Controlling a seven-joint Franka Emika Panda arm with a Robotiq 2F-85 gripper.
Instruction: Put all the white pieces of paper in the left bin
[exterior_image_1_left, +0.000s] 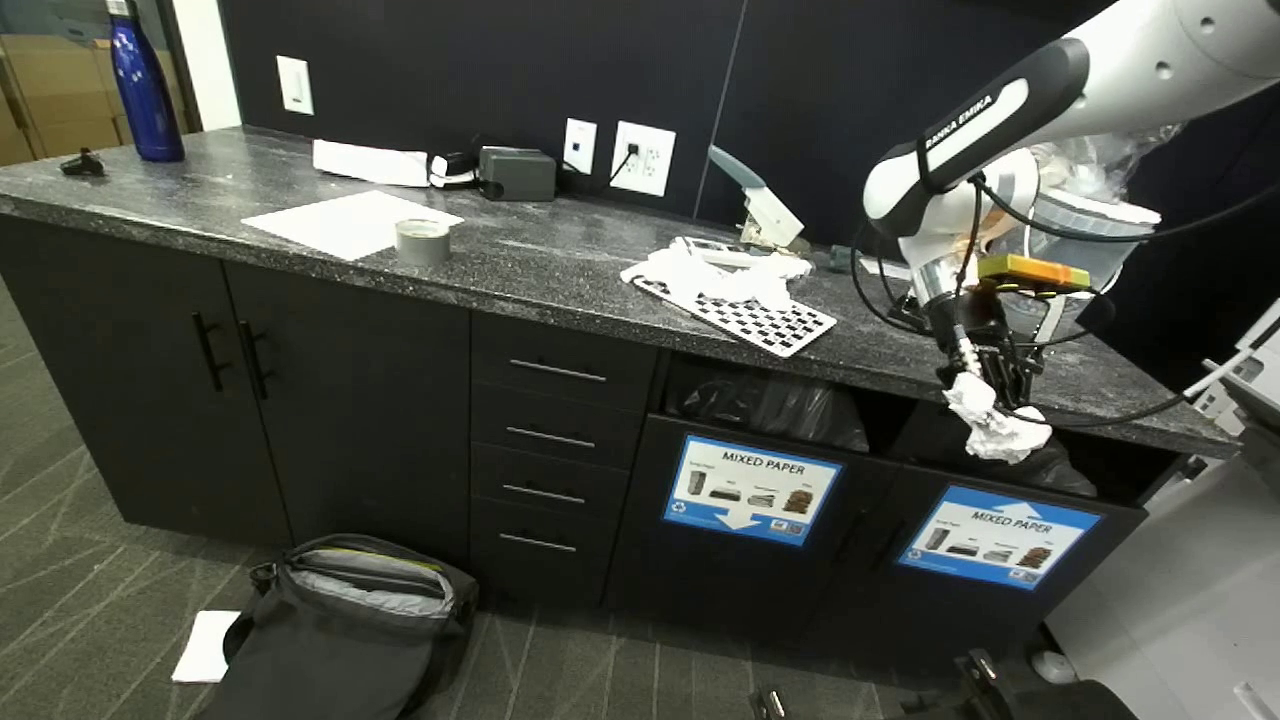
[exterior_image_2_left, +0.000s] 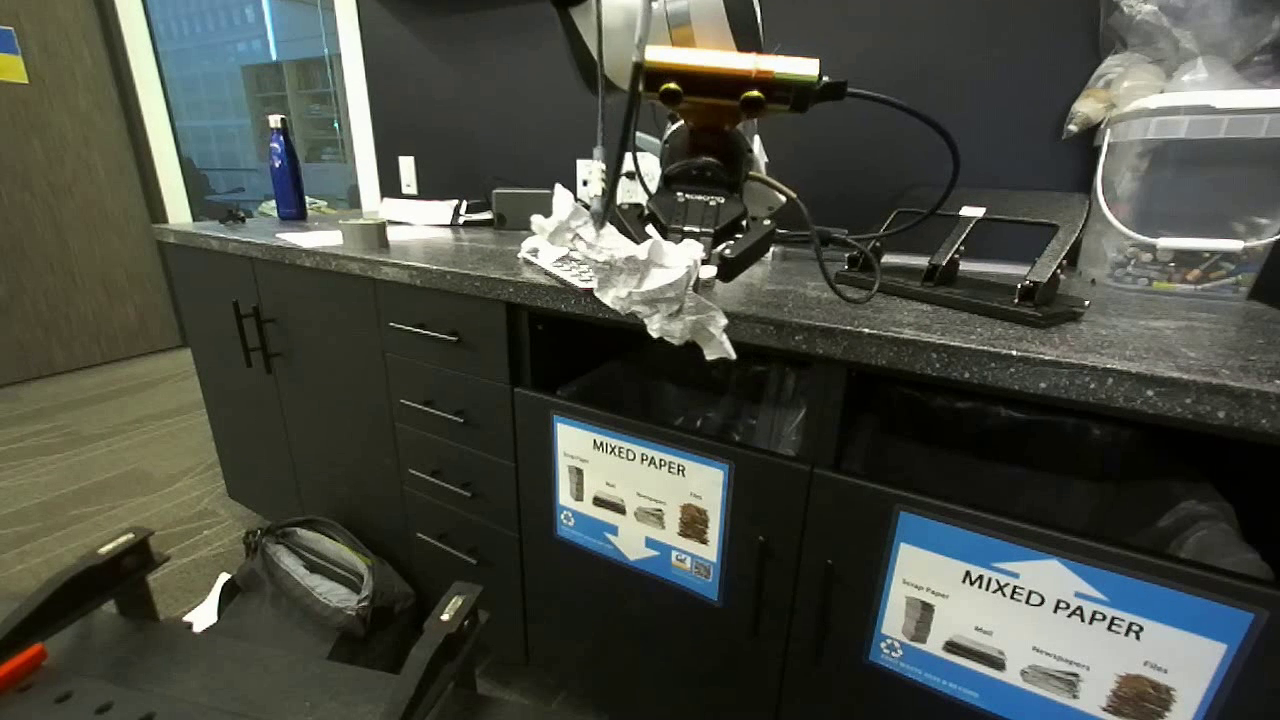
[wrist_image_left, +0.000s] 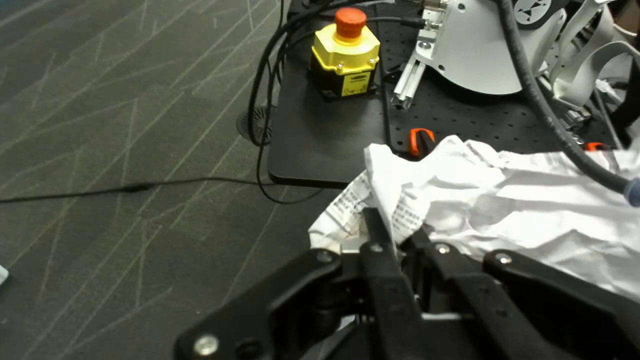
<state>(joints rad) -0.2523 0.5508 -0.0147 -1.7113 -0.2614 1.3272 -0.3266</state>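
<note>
between two fingers (wrist_image_left: 384, 277) hangs one crumpled white paper (wrist_image_left: 490, 195).

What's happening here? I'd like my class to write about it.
A robot arm has its gripper shut on a crumpled piece of white paper, printed in places. The paper hangs near the front edge of the counter, not yet in the left bin or the right bin. More crumpled white paper lies on a checkered mat.

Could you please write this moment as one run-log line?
Gripper: shut on crumpled white paper | Placement: not yet in left bin | Pending: other white paper on checkered mat
</note>
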